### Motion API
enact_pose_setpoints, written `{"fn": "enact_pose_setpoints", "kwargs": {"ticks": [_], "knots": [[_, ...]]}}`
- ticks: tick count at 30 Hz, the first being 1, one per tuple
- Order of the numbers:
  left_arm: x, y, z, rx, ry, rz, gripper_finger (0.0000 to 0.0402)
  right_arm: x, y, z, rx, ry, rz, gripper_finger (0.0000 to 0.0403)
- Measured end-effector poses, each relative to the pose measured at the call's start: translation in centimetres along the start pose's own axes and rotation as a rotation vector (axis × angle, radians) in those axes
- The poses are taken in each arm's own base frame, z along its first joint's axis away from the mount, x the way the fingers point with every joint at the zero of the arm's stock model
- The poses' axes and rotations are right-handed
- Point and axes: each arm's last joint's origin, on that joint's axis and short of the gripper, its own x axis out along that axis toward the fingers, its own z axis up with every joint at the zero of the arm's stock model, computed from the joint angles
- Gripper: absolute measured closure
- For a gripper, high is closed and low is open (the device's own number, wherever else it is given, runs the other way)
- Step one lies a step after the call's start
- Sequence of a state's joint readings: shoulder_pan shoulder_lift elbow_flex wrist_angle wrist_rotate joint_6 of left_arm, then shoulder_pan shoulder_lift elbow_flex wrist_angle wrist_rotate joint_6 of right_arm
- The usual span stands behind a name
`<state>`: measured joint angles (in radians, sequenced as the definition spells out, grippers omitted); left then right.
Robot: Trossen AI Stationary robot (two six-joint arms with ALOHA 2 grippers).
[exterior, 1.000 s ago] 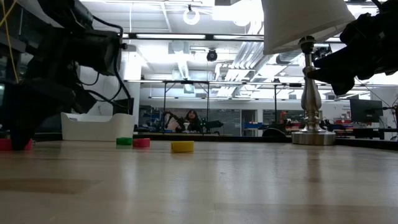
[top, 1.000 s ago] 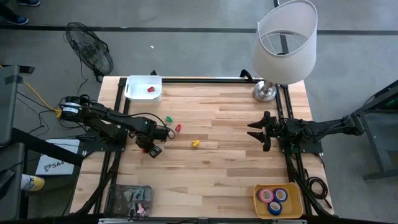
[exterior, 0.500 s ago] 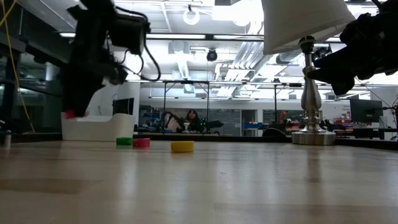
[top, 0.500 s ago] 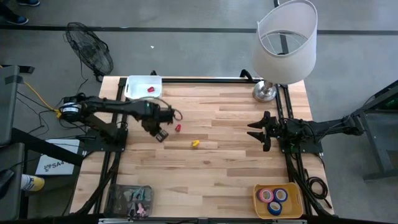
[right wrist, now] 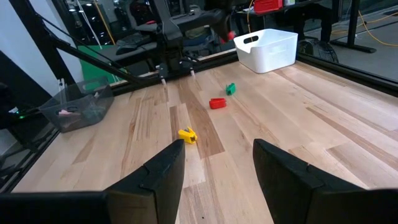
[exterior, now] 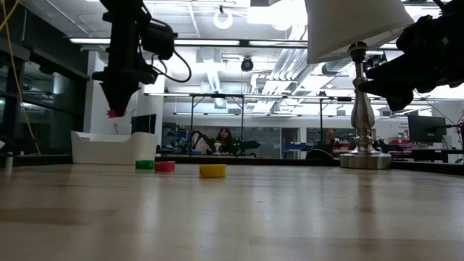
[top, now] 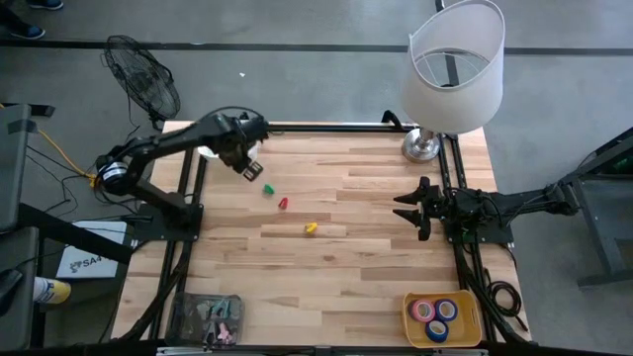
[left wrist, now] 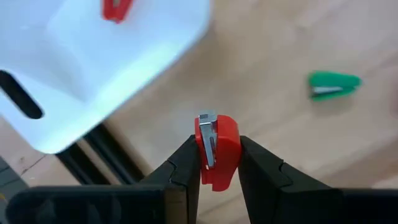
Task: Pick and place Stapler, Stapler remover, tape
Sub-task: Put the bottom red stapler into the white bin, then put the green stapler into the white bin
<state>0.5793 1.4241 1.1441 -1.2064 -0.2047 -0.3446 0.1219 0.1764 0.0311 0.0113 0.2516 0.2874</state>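
**Five staple removers, three tape rolls, one of each container**

There are five small staple removers: three red, one green, one yellow. Of the red ones, the held red remover (left wrist: 214,152) sits between the jaws of the left gripper (top: 253,168), the binned red remover (left wrist: 116,9) lies in the white bin (left wrist: 124,68), and the loose red remover (top: 283,203) lies on the table (top: 376,267). The green remover (top: 267,188) and the yellow remover (top: 311,227) are one each, both on the table.

Three tape rolls lie in the single yellow tray (top: 407,302): a pink roll (top: 423,310) and two blue rolls (top: 447,310) (top: 438,329).

There is also one clear box (top: 188,307), one lamp (top: 450,64) and one fan (top: 143,84).
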Motion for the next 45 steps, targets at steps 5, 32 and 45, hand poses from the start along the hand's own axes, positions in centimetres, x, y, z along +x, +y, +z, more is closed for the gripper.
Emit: {"fn": "enact_pose_setpoints", "kwargs": {"ticks": [5,32,45], "knots": [[0.6,2.9,0.8,-0.063,0.014,0.034,0.0320,0.0,0.0,0.0,0.000,0.000,0.001,0.0222],[5.7,9.1,4.3,-0.284,0.064,-0.062,0.0270,0.0,0.0,0.0,0.000,0.000,0.001,0.0222],[4.3,9.6,4.9,-0.293,0.048,-0.034,0.0155,0.0,0.0,0.0,0.000,0.000,0.001,0.0222]]}}
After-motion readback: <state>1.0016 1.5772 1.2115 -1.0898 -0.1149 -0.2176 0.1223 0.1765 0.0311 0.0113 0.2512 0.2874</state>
